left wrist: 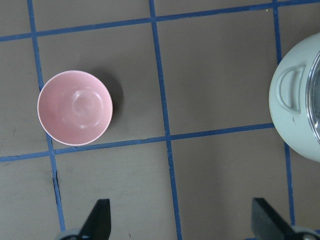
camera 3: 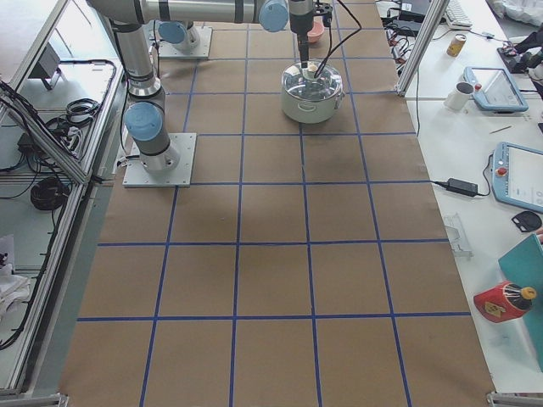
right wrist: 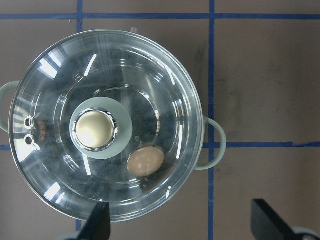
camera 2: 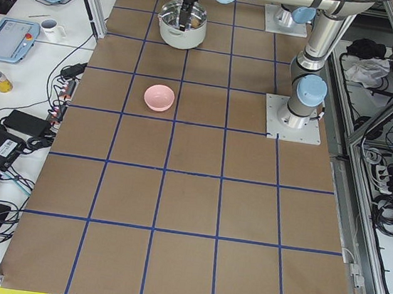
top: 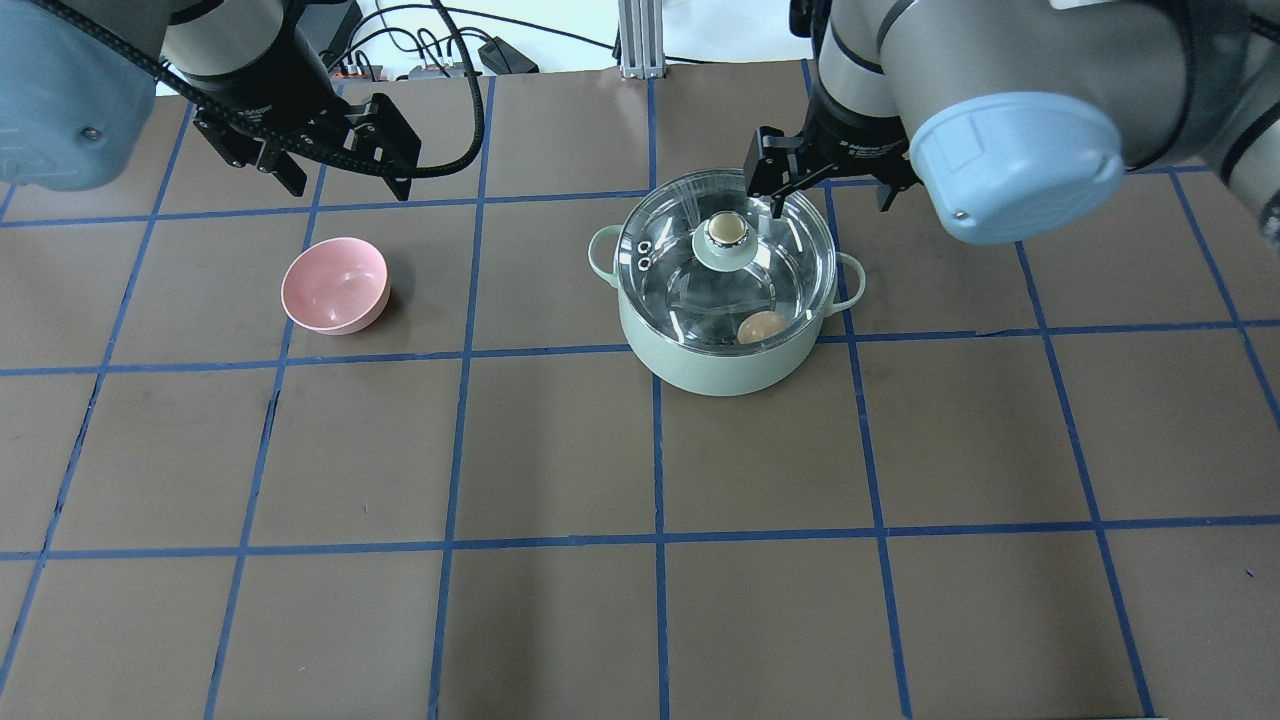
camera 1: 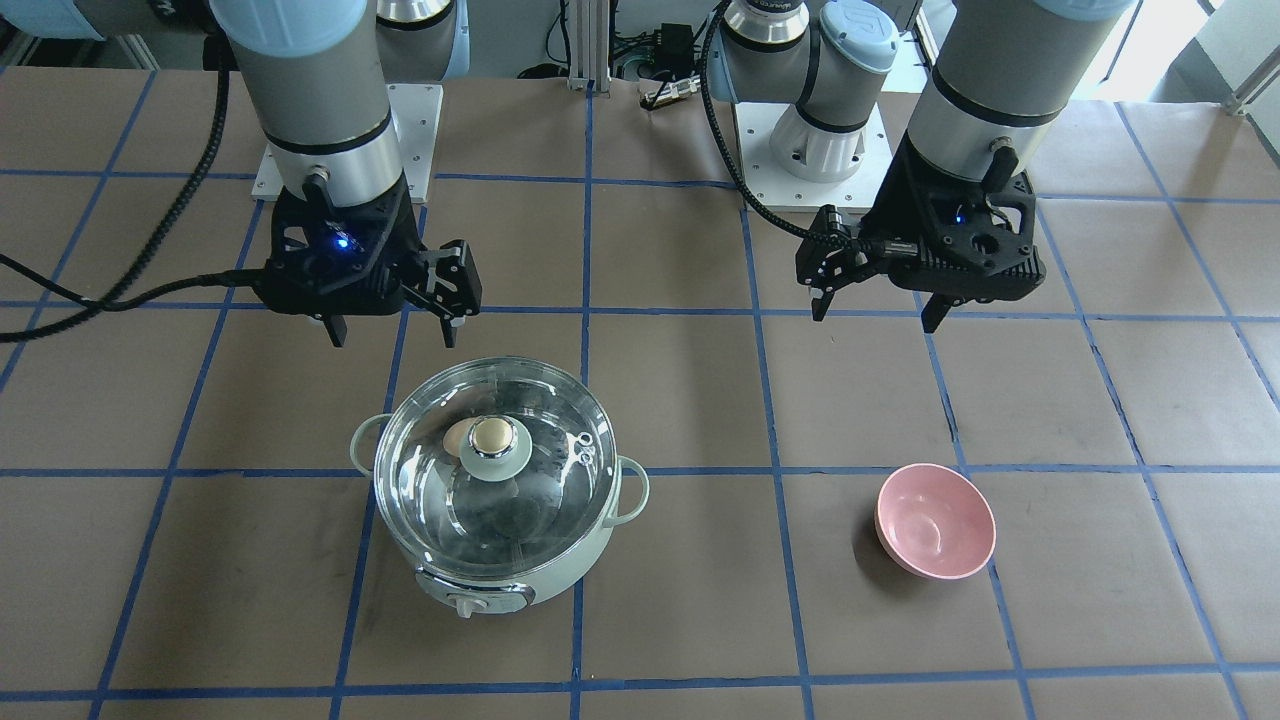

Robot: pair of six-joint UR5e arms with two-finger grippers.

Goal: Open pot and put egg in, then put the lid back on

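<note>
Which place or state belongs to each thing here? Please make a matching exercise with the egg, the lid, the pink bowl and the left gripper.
Things:
1. egg
2. lid
3. pink bowl
4. left gripper

Places or states:
A. open, holding nothing
B. seated on the pot
C. inside the pot, under the glass
D. empty, standing apart from the pot

Pairs: 1-C, 2-B, 3-D, 4-A.
</note>
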